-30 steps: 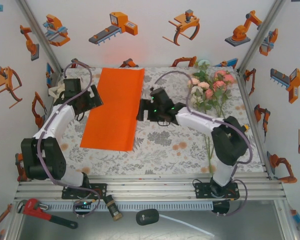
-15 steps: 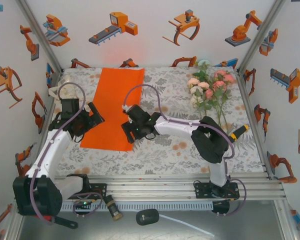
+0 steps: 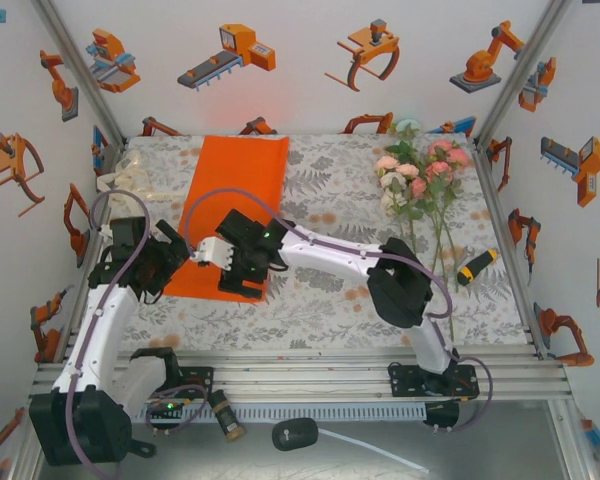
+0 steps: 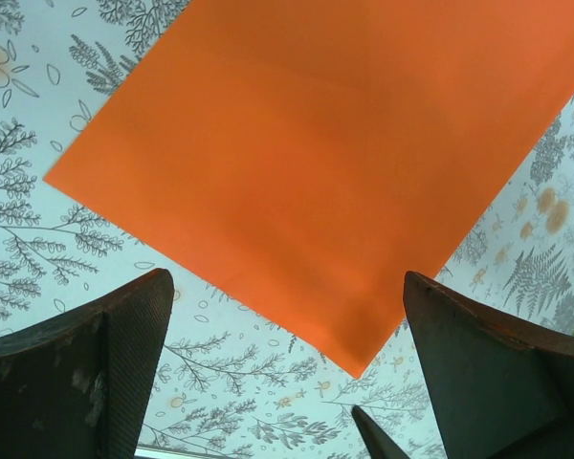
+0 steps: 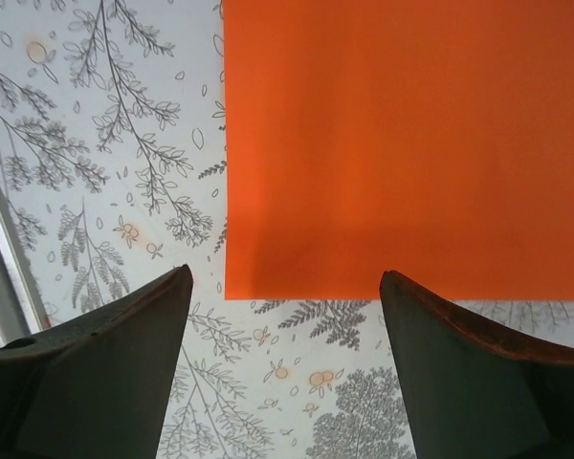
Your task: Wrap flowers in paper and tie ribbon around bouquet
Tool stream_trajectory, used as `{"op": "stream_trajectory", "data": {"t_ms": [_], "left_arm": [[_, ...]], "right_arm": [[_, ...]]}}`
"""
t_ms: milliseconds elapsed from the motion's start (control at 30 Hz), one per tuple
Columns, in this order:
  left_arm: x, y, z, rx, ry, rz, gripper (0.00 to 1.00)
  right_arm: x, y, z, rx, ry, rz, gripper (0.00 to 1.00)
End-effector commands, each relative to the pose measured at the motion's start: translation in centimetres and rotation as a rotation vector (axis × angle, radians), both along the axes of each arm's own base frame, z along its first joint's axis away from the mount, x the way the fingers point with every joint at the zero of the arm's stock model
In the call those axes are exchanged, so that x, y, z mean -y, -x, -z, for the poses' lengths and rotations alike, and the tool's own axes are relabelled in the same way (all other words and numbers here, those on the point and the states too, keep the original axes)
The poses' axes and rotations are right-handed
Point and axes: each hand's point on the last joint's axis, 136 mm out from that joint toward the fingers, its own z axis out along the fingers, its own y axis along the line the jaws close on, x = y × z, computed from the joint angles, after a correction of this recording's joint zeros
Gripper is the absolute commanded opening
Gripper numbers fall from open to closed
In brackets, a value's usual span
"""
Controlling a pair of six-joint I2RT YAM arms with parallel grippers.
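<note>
On leaf-print tablecloth (image 3: 320,305) | paper (image 3: 240,180) flat, smooth, orange rectangle | left pincer (image 4: 287,287) apart | right pincer (image 5: 285,277) apart

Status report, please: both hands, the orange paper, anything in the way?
Left hand open, right hand open, both empty over near edge of large flat orange paper sheet. Pink and cream artificial flowers lie apart, far right. Hands close together.

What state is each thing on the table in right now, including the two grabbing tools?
Orange paper: lying flat, unfolded.
Flowers: lying loose, unwrapped, apart from the paper.
Ribbon: loose, untied, at the far left.
Left tool: open, empty, over the paper's near corner.
Right tool: open, empty, over the paper's near edge.
</note>
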Motion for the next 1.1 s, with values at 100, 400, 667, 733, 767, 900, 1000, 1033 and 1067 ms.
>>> {"op": "stream_trajectory", "data": {"t_ms": [100, 400, 667, 733, 767, 900, 1000, 1033, 1067], "left_arm": [[-0.9, 1.4, 1.1, -0.025, 0.017, -0.072, 0.97], [-1.2, 1.4, 1.6, -0.033, 0.010, -0.081, 0.97], [-1.3, 1.2, 2.0, -0.043, 0.009, -0.083, 0.97], [-1.5, 1.2, 2.0, -0.042, 0.006, -0.085, 0.97], [-1.6, 1.1, 2.0, -0.043, 0.002, -0.087, 0.97], [-2.1, 0.8, 1.9, -0.048, -0.007, -0.094, 0.97], [-2.0, 0.5, 2.4, -0.067, -0.006, -0.085, 0.97], [-2.0, 0.5, 2.7, -0.079, -0.007, -0.083, 0.97], [-2.0, 0.5, 3.1, -0.094, -0.007, -0.082, 0.97]], "right_arm": [[0.5, 0.0, 3.7, -0.020, 0.084, -0.053, 0.71], [0.7, -0.2, 6.5, -0.031, 0.107, -0.045, 0.56], [0.8, -0.4, 6.3, -0.085, 0.064, -0.028, 0.31], [0.8, -0.5, 6.0, -0.106, 0.043, -0.019, 0.23], [0.8, -0.5, 5.8, -0.121, 0.032, -0.012, 0.19], [1.2, -0.8, 4.6, -0.155, -0.014, 0.016, 0.10], [1.6, -0.9, 3.7, -0.172, -0.049, 0.031, 0.06], [1.7, -1.0, 3.4, -0.179, -0.062, 0.037, 0.06], [1.9, -1.1, 3.0, -0.184, -0.074, 0.048, 0.06]]}}
